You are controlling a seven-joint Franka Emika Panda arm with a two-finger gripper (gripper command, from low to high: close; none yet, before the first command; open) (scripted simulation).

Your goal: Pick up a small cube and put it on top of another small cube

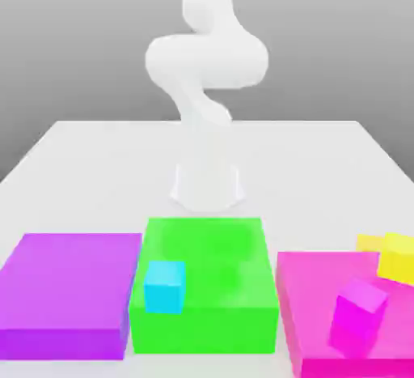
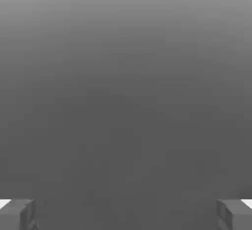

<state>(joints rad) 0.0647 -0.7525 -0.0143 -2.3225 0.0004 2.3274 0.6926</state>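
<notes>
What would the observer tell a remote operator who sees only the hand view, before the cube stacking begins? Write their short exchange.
Operator: My view is plain grey between the gripper's fingers. Where is the cyan cube?
Observer: The exterior view has the cyan cube on the green block, toward the exterior view's left side of it.
Operator: And the magenta cube?
Observer: The magenta cube is over the pink block, turned at an angle to the cyan one.
</notes>
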